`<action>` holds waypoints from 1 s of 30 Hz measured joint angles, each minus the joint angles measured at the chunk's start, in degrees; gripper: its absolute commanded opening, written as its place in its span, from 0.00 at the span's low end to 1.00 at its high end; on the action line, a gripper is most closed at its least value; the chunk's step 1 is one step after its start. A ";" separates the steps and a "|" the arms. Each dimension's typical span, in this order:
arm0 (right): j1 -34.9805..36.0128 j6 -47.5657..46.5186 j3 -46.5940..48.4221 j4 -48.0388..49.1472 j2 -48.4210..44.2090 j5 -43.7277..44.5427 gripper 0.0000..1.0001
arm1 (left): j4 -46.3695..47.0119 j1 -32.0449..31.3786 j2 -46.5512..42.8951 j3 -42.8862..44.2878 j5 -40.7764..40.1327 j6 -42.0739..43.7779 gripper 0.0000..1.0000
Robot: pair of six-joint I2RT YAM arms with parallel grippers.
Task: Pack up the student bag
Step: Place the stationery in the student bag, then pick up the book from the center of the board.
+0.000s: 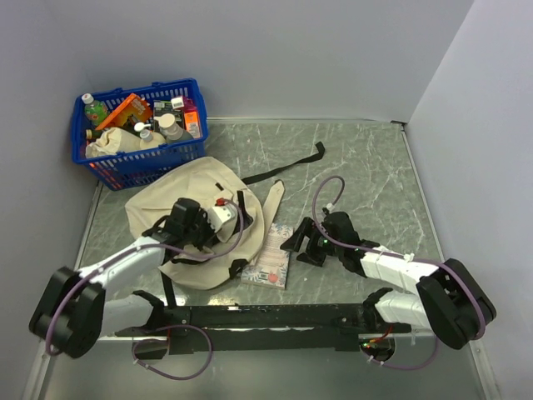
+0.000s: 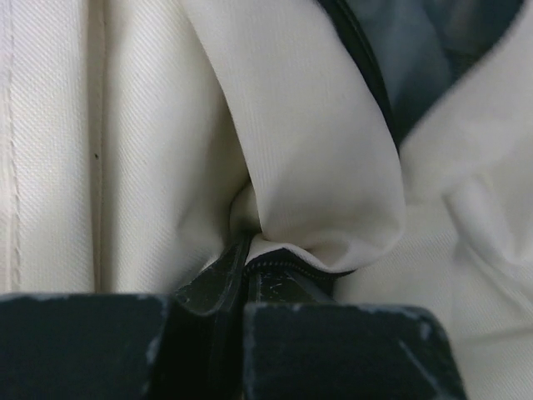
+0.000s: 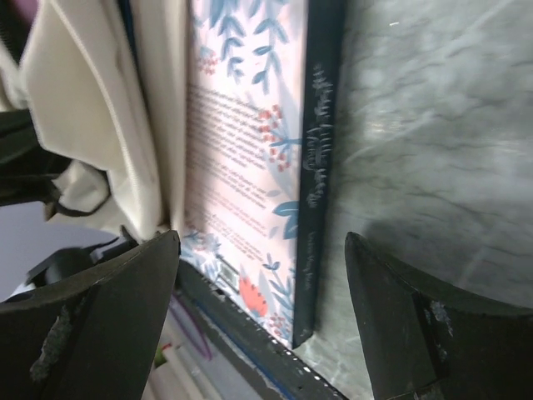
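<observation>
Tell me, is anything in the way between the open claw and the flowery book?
No, nothing visible. The right claw is open, and the flowery book lies flat on the table straight ahead of it. The student bag sits against the book's other side, pinched by the left claw.

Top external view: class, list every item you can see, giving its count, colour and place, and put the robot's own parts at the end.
student bag: one, cream with black straps, left of table centre
book: one clearly seen, pale floral cover with dark spine, lying flat beside the bag's right side
basket: one, blue plastic, far left corner, full of bottles and packets
table: one, grey marbled
left claw: black, shut on a fold of the student bag
right claw: black, open, at the book's right edge
</observation>
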 measured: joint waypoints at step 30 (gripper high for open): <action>4.68 7.56 7.89 6.43 13.97 -7.39 0.87 | -1.36 -7.67 18.45 14.69 -13.14 3.28 0.01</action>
